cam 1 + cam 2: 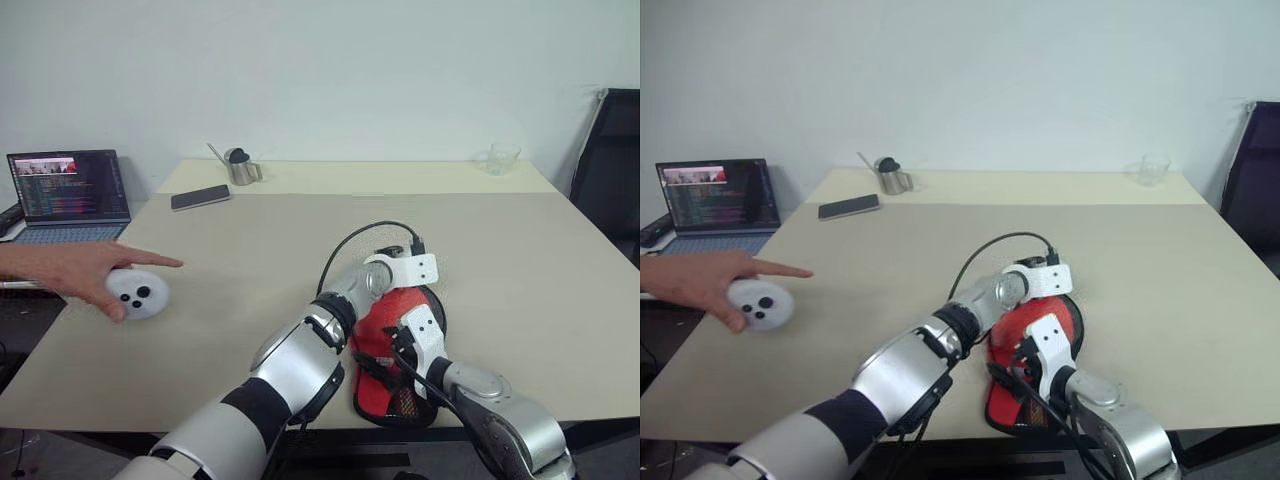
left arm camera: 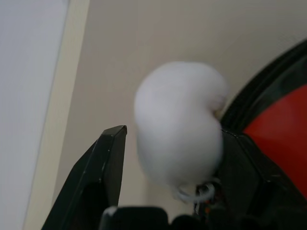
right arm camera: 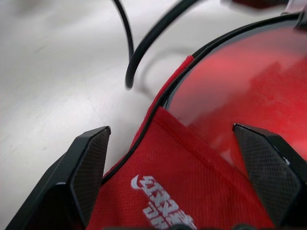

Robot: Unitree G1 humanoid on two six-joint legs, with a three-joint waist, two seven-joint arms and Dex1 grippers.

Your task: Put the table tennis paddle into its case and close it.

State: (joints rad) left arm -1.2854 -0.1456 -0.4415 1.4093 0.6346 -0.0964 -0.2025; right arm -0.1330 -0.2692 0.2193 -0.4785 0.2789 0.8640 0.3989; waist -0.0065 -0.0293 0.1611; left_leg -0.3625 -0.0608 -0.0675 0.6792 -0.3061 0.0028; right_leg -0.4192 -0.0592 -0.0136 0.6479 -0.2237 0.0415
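Observation:
The case (image 1: pixel 385 385) lies near the table's front edge, red side up with a white logo (image 3: pixel 158 201) and a black edge. Inside its opening a smooth red face shows, the table tennis paddle (image 3: pixel 249 81). My left arm reaches across to the case's far end. There my left gripper (image 2: pixel 175 134) stands open, and the white fluffy charm (image 2: pixel 177 124) sits between its fingers, clear of the one away from the case. My right gripper (image 3: pixel 171 129) hovers open over the case's red flap, its fingers (image 3: pixel 91 158) wide apart.
A person's hand (image 1: pixel 70 268) rests on a white round device (image 1: pixel 140 295) at the table's left. A laptop (image 1: pixel 70 192) stands off the left edge. At the back are a phone (image 1: pixel 200 197), a metal cup (image 1: pixel 241 170) and a glass (image 1: pixel 503 157). A black chair (image 1: pixel 612 170) stands on the right.

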